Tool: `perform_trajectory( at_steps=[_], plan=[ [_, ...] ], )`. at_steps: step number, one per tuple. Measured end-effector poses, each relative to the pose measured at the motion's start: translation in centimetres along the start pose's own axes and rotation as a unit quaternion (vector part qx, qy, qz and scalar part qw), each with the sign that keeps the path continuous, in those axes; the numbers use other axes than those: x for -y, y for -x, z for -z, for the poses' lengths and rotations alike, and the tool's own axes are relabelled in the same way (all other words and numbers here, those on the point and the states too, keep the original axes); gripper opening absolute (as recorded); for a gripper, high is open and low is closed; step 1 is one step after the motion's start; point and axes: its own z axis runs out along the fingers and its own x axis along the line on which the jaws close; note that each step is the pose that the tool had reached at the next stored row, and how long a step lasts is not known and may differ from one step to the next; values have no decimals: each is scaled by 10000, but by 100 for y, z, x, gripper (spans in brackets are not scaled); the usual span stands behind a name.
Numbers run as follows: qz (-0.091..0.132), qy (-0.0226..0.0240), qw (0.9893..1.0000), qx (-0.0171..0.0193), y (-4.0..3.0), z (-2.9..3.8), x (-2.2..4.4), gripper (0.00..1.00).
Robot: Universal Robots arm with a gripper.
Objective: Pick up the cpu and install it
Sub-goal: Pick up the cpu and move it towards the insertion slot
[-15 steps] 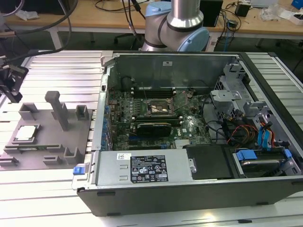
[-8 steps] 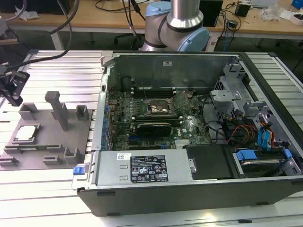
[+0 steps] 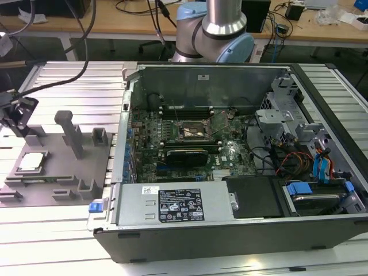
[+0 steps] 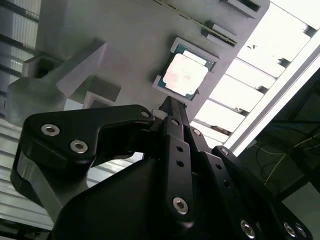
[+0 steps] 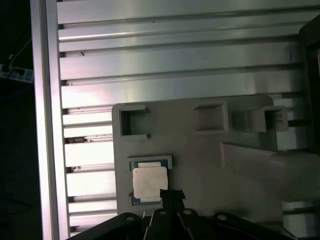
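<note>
The cpu (image 3: 31, 161), a small silvery square chip, lies flat in a recess of the grey plastic tray (image 3: 57, 172) at the exterior view's left. It also appears in both wrist views, as the cpu (image 4: 186, 75) and the cpu (image 5: 149, 183). My black gripper (image 3: 17, 113) hovers over the tray's far left corner, above the chip and apart from it. In both wrist views the gripper (image 4: 170, 103) (image 5: 171, 193) narrows to a single tip that points just beside the chip's edge. Its jaws stand shut with nothing between them.
An open computer case (image 3: 230, 230) lies to the exterior view's right of the tray. Its motherboard carries a metal-framed socket (image 3: 192, 133) with a dark centre. Grey posts and blocks (image 3: 72, 133) rise from the tray. Ribbed aluminium table (image 3: 75, 77) surrounds it.
</note>
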Motion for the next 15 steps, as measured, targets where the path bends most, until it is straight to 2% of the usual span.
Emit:
perform_trajectory(
  at_steps=[6,15],
  plan=[
    [-1,2,10000,0,-44,-145,72,11],
    [1,0,10000,-2,-87,-332,120,11]
  ],
)
